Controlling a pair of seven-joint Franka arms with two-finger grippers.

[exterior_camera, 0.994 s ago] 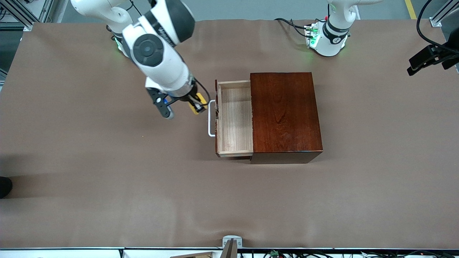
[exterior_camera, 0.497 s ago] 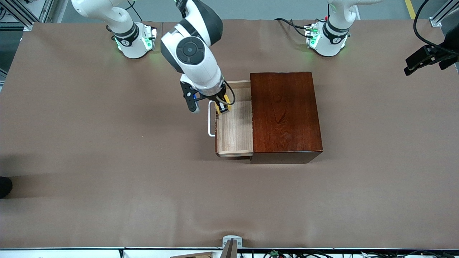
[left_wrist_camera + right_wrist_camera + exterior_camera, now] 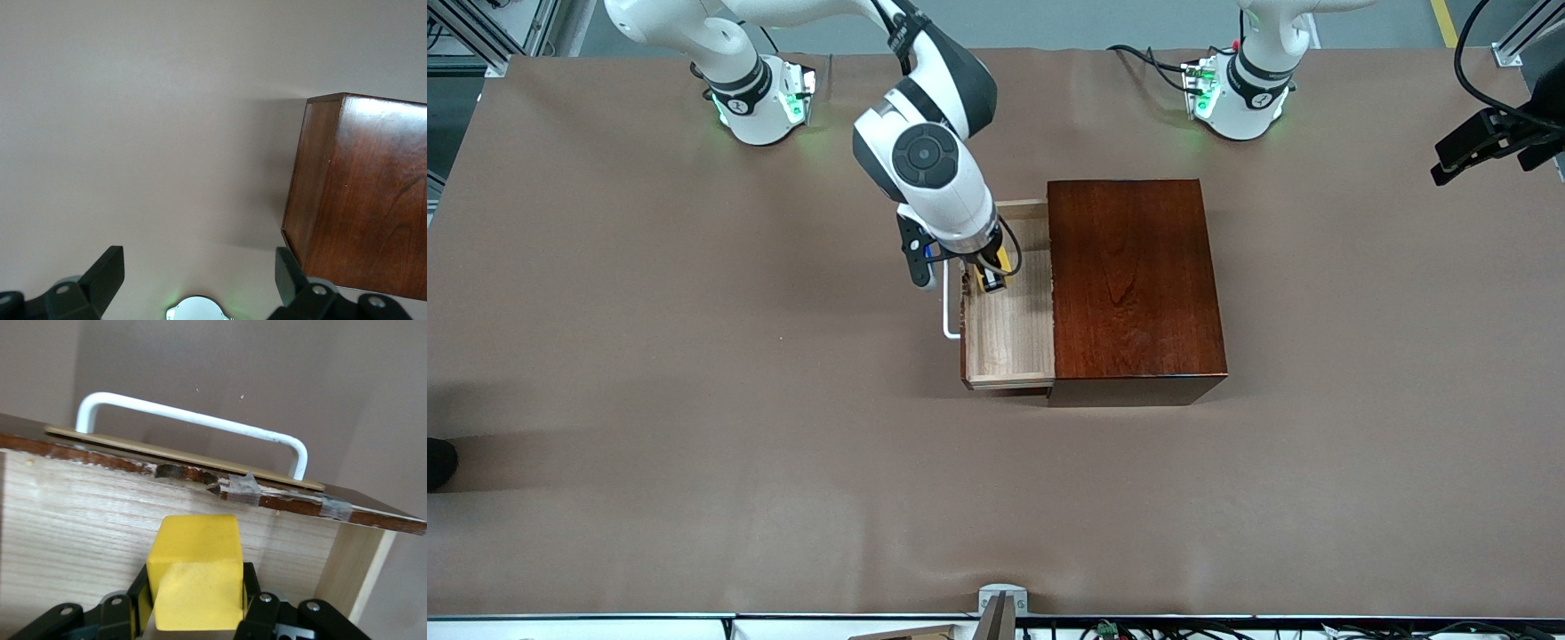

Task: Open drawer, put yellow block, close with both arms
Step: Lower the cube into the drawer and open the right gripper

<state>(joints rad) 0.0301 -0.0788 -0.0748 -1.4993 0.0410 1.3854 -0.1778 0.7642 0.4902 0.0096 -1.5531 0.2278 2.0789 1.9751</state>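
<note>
Yellow block (image 3: 998, 271) hangs in the air over the open drawer (image 3: 1009, 329), pinched between the two black fingers (image 3: 248, 593) of the right gripper (image 3: 991, 277). In the right wrist view the block (image 3: 195, 570) fills the gap between them, one finger flat against each side, so the jaws are closed only as far as the cube's width lets them. It sits over the part of the pale wood tray close to the drawer's dark front edge, where the chipped rim (image 3: 227, 483) shows. The white handle (image 3: 950, 302) sticks out from that front toward the right arm's end of the table.

The drawer is pulled well out of the dark red-brown box (image 3: 1134, 284), which stands on the brown table (image 3: 694, 400). The right arm (image 3: 925, 160) reaches in from its green-lit base.

The left gripper (image 3: 200, 293) hangs high over the bare table just beside the box (image 3: 360, 193), its fingers spread wide with nothing between them, touching nothing; that arm waits.
</note>
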